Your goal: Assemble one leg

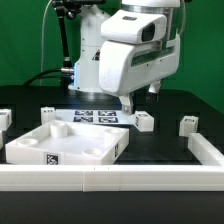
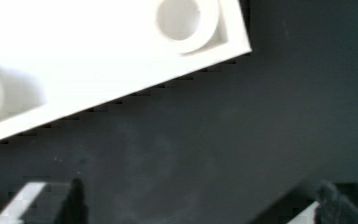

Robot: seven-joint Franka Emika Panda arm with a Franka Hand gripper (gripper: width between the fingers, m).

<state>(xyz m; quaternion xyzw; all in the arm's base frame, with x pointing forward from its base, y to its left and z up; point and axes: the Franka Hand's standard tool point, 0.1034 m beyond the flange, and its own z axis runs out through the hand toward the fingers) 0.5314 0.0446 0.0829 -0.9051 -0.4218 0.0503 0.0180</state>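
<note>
Black matte worktop point(image 1: 165, 150), green wall point(image 1: 205, 50) behind. Two-finger gripper point(image 2: 194, 205) spread wide, empty, hovers mid-worktop. Small white plastic tagged leg point(image 1: 143, 122) sits just beside it. Large white square panel point(image 1: 62, 142) at near-left corner.

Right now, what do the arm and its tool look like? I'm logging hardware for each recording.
The arm is glossy white, built from bulky, rounded housings with greyer shading on its upper face. Black cables appear to run behind it near the top. The tool ends in two dark grey, blocky fingers. No lettering is legible on either.
</note>
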